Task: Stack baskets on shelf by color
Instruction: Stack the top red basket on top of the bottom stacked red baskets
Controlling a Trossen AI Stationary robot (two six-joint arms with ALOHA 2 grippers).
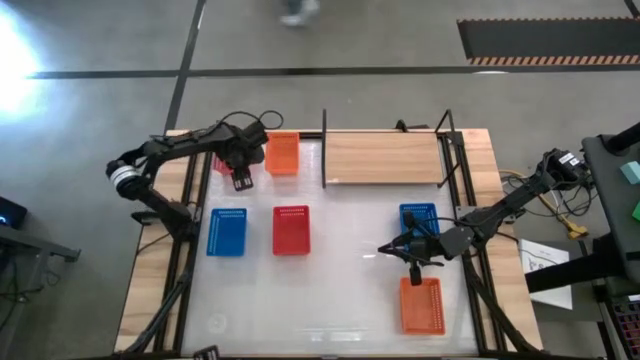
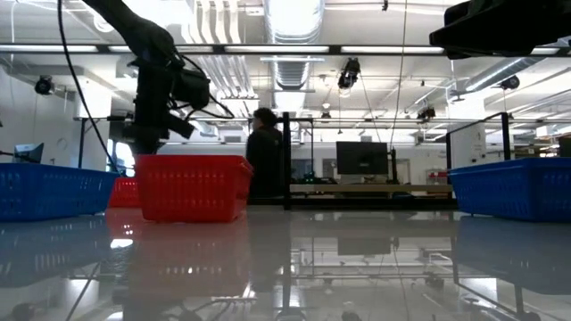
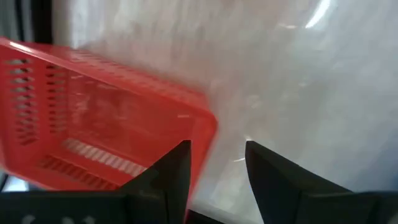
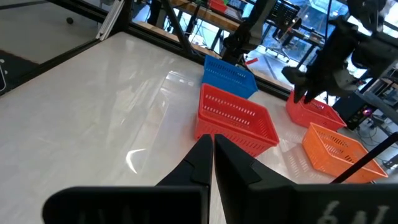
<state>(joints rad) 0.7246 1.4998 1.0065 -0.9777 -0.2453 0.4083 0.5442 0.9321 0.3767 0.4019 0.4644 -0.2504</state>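
Observation:
A red basket (image 3: 93,124) rests on its base at the table's far left, partly under my left arm in the high view (image 1: 221,160). My left gripper (image 3: 217,146) (image 1: 242,180) hangs open above that basket's right-hand wall, pointing steeply down, one finger over the wall and one over bare table. An orange basket (image 1: 282,152) sits beside it. A blue basket (image 1: 227,231) and another red basket (image 1: 291,229) lie nearer. The shelf (image 1: 383,158) stands at the far middle with nothing on its board. My right gripper (image 4: 210,138) (image 1: 385,248) is shut and level, holding nothing.
A blue basket (image 1: 420,218) and an orange basket (image 1: 421,305) lie at the right, under and near my right arm. Black frame posts (image 1: 324,150) flank the shelf. Bare white tabletop (image 1: 350,290) spreads across the near middle. A person (image 2: 265,152) stands beyond the table.

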